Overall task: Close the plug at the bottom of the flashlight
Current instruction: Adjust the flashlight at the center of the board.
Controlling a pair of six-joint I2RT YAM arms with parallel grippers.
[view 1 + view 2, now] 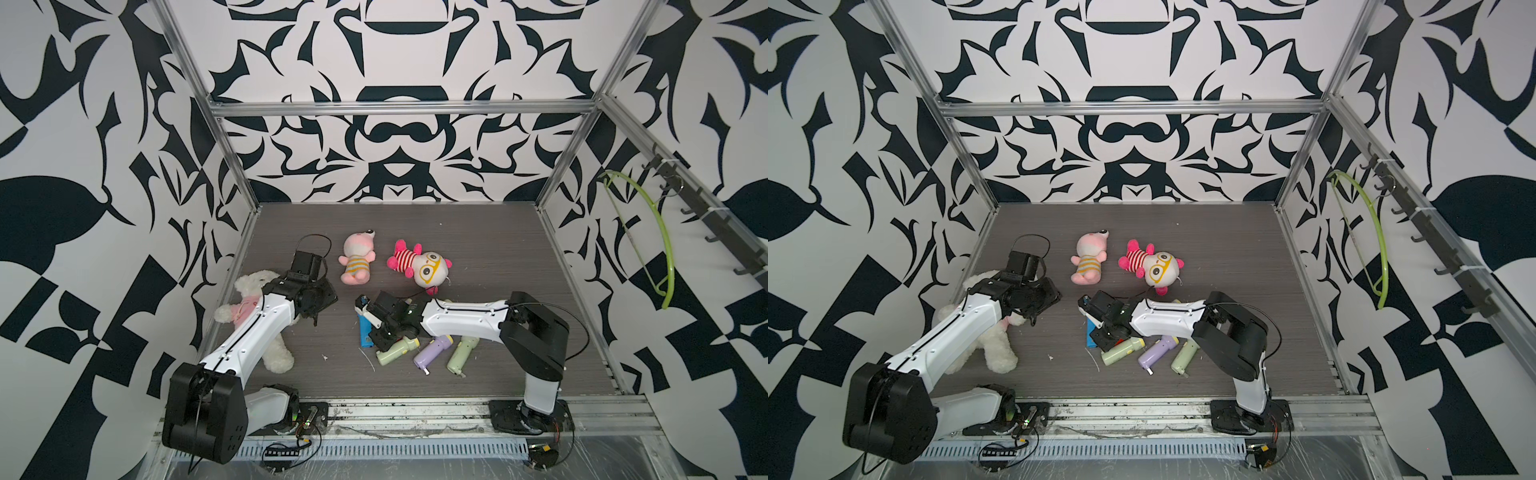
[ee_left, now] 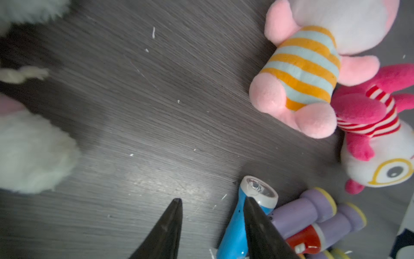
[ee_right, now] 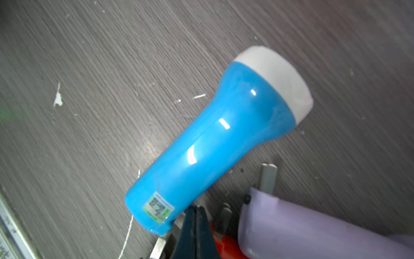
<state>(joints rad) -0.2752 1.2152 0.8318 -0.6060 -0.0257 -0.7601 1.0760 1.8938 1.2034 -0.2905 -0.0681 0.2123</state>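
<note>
A blue flashlight (image 1: 364, 329) with a white head lies on the grey table (image 1: 478, 257), also seen in the right wrist view (image 3: 215, 143) and the left wrist view (image 2: 233, 231). My right gripper (image 3: 197, 209) is shut, empty, its tips right beside the flashlight's bottom end. A metal prong of the plug (image 3: 160, 245) sticks out there. In both top views the right gripper (image 1: 380, 338) (image 1: 1106, 336) hides the flashlight's head. My left gripper (image 2: 212, 199) is open and empty above bare table, left of the flashlight (image 1: 316, 318).
Two pale green flashlights (image 1: 395, 351) (image 1: 461, 353) and a purple one (image 1: 432, 351) lie just right of the blue one. A white bear (image 1: 274, 353) lies under the left arm. Two pink plush toys (image 1: 357, 259) (image 1: 419, 264) lie behind. A red piece (image 3: 226, 245) shows beside the right fingers.
</note>
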